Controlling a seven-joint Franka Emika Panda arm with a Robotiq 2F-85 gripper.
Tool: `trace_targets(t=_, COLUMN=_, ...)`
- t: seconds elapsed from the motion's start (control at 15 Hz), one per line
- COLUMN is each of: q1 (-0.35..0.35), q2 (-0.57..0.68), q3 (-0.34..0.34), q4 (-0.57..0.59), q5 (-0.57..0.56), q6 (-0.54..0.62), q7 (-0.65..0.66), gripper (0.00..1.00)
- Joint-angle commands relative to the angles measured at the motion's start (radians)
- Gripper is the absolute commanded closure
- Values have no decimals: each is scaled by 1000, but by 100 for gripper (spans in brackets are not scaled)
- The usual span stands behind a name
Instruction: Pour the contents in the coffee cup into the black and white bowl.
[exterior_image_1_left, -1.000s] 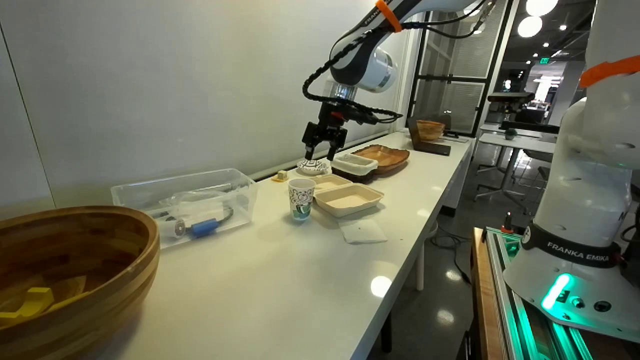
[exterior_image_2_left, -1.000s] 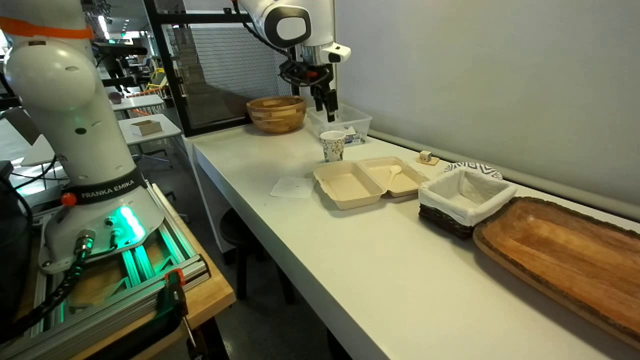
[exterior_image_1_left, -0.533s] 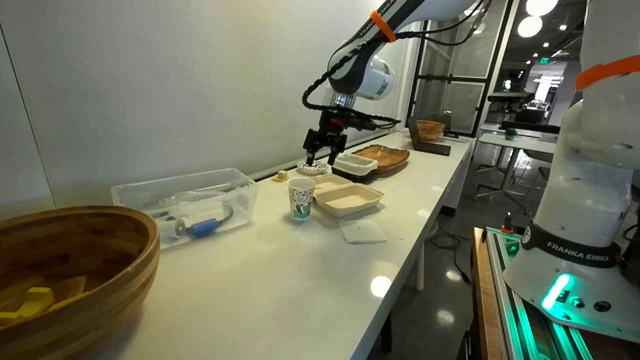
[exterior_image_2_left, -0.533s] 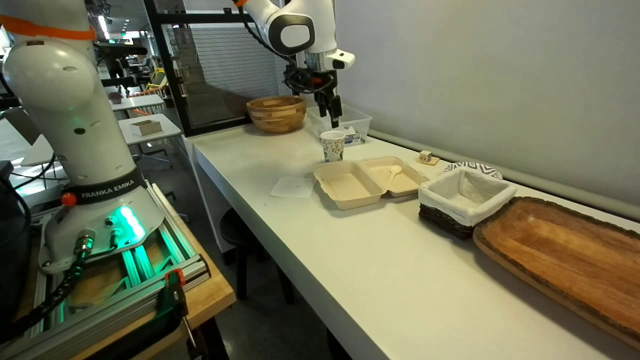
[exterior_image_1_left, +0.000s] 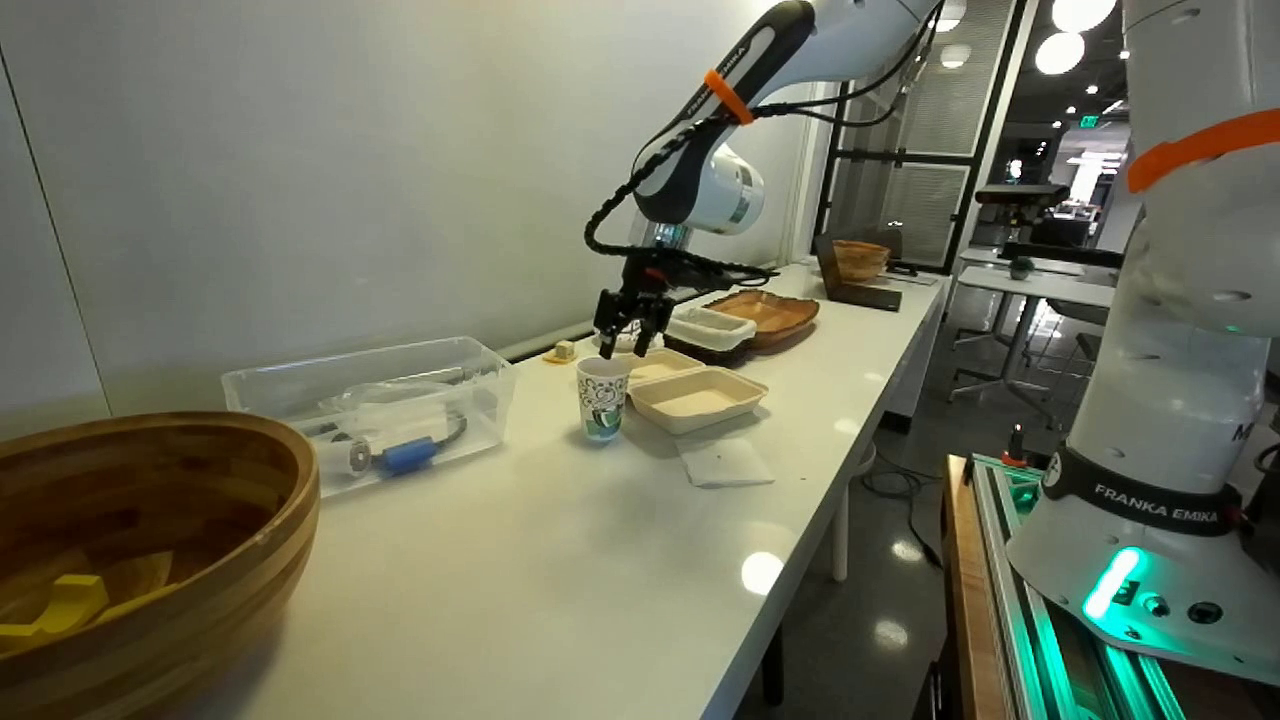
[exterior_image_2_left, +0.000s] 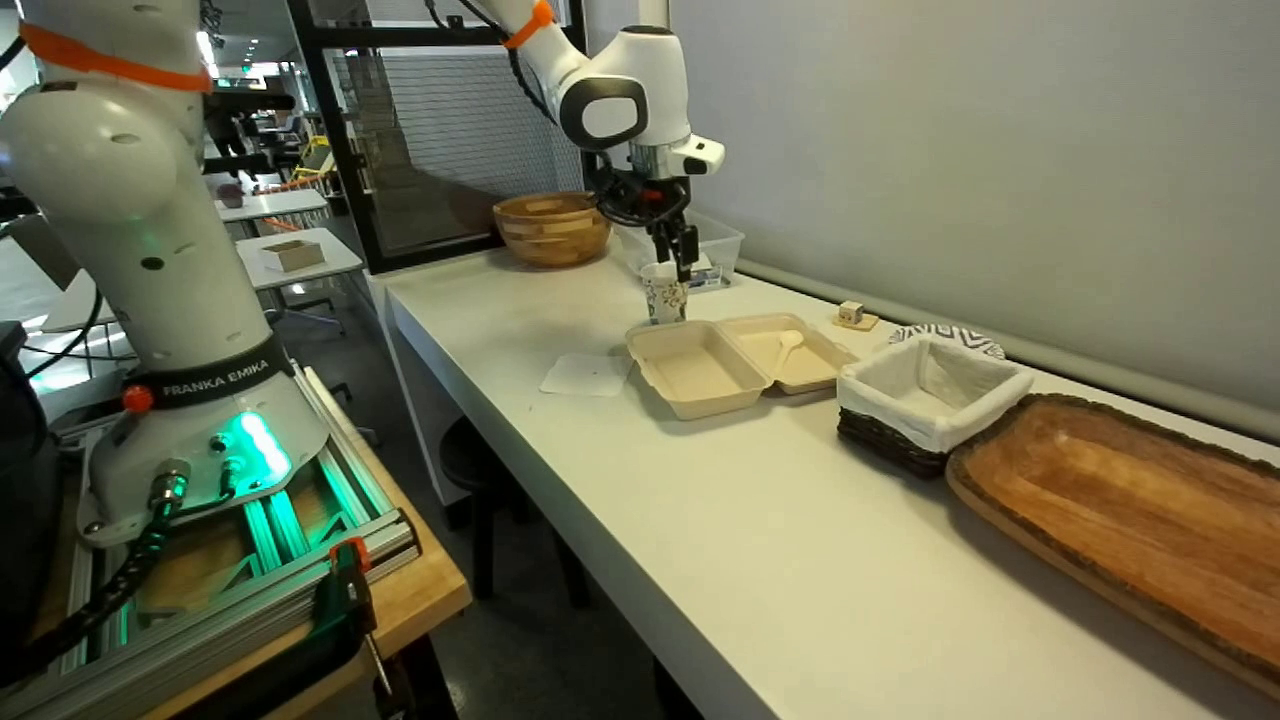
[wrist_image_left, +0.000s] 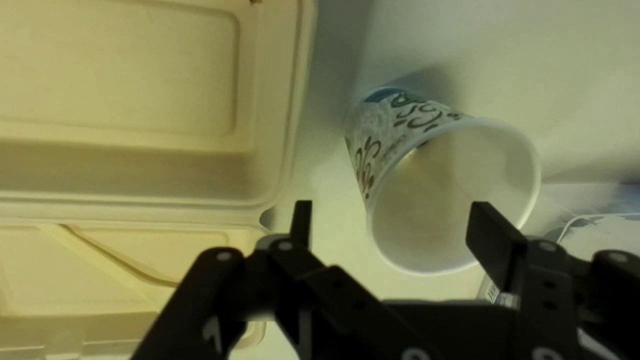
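Coffee cup (exterior_image_1_left: 602, 402) stands between clear bin (exterior_image_1_left: 487, 388) and hinged box (exterior_image_1_left: 698, 398) (open).

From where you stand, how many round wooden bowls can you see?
2. The large bowl is in the foreground of an exterior view, beside the transparent bin; the other bowl stands farther off, by the open laptop. More could be hidden.
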Motion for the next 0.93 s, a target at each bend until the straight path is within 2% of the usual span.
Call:
trace_targets(t=0.0, q1=-30, q2=58, q3=42, q4=42, q5=26, q6=22, q7=-30, gripper=50)
trace_targets(t=0.13, q1=-31, q2=67, q3=44, q4=51, q5=12, q6=16, q7=-19, gripper=68)
trace_targets(t=0.4, q1=-27, q2=49, q3=32, q4=42, q5=-3, q6=-1, q7=10, gripper=97)
trace_targets(t=0.47, q1=-30, q2=43, q3=33, q4=37, q5=0, q6=0, q7=9, gripper=100)
trace_targets(t=0.87, q1=-20, q2=-85, q3=13, q4=7, q5=-11, q6=-35, q7=59, gripper=99)
